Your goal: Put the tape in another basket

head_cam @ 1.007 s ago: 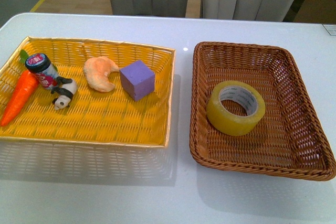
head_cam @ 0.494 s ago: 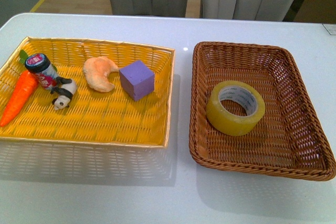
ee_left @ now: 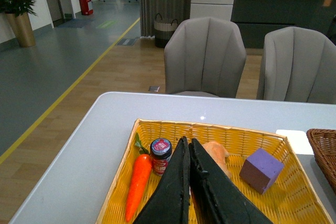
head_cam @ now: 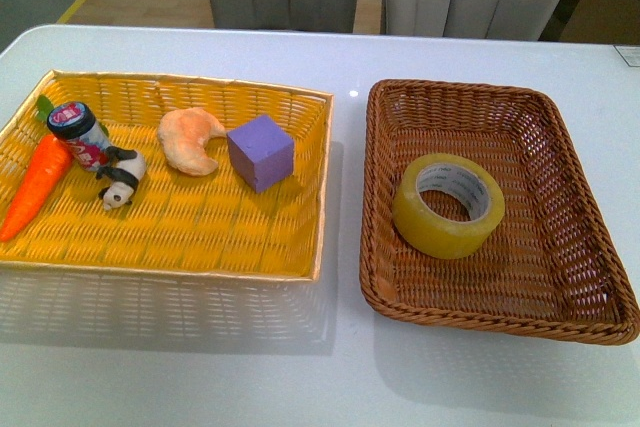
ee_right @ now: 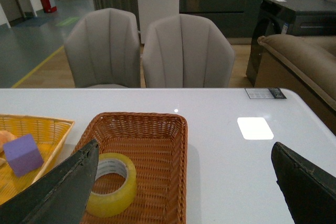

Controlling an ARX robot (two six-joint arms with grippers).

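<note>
Front view gives me no arms at all, only the white table (head_cam: 330, 367) and both baskets. The wrist views fill that in. Left gripper (ee_left: 188, 182): I see its two dark fingers pressed together over the yellow tray (ee_left: 294, 203), nothing between them. Right gripper (ee_right: 184, 182): jaws spread wide, one finger at each lower corner of the picture, empty, above the brown basket's near end.

The tape (head_cam: 449, 205) lies in the basket (head_cam: 590, 237), toward its left half, resting slightly tilted on the woven floor, clear of the walls as far as I can tell. Yellowish, translucent roll, pale grey-white core with faint print I can't read. Right wrist view shows the same roll, partly cut off by the gripper finger.

Yellow tray holds a carrot (head_cam: 37, 185), a small jar (head_cam: 80, 132), a panda figure (head_cam: 122, 179), a croissant-shaped piece (head_cam: 192, 139) and a purple cube (head_cam: 261, 152). In the left wrist view the panda is hidden behind the fingers and the croissant partly so. Only that view and the right one show the grey chairs (ee_left: 205, 56) in full; the front view crops them.
</note>
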